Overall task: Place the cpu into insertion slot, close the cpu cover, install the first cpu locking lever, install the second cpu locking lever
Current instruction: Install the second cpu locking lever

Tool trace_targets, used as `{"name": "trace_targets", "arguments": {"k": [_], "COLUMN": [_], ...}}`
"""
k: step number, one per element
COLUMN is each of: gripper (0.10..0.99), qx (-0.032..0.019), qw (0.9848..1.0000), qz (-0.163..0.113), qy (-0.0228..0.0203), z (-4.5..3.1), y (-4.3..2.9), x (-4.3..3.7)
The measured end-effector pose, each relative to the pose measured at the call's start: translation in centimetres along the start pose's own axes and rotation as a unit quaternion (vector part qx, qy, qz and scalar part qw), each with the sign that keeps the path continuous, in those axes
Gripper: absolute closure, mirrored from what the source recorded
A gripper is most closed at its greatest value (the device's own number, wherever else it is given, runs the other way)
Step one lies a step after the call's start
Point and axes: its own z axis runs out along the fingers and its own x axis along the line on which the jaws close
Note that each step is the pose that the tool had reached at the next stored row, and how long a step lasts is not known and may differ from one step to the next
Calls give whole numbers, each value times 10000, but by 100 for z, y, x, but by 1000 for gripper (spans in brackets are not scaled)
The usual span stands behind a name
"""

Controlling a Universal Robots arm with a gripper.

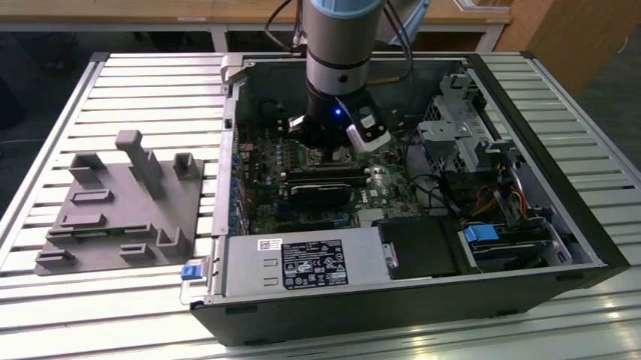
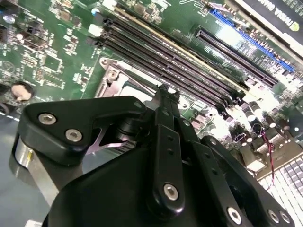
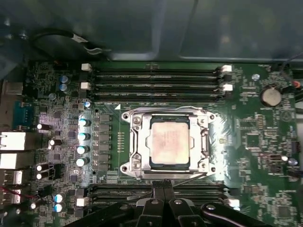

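Grey fixture block [image 1: 125, 206] on slatted table [image 1: 120, 82]; open computer case [image 1: 561, 217] beside it.

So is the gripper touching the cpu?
Apart. In the first wrist view the gripper sits past the cover's edge, the metal frame between it and the cpu.

- Open room is lying directly above the cpu cover [image 3: 169, 142].
- Black memory slots [image 3: 156, 81] are flanking the cpu cover on two opposite sides.
- Upright capacitors [image 3: 83, 142] are crowding beside the cpu cover.

slatted metal table [image 1: 120, 90], wooden desks [image 1: 150, 11]
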Motion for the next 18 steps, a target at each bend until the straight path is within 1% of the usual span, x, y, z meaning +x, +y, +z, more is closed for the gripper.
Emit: {"name": "trace_targets", "arguments": {"k": [2,4,5,7,8,9,12,15,18], "gripper": [965,965,965,965,965,965,965,965,965], "qx": [-7,-31,-64,-178,-209,-217,-218,-234,-247], "qw": [10000,10000,10000,9998,9998,9998,9998,9997,9997], "qz": [0,0,1,3,4,4,4,4,3], "qy": [0,1,2,2,3,2,3,2,0], "z": [36,66,72,73,71,69,64,60,76], "y": [-5,-9,-12,-34,-49,-64,-103,-126,-136], "x": [11,17,20,28,32,38,69,132,165]}}
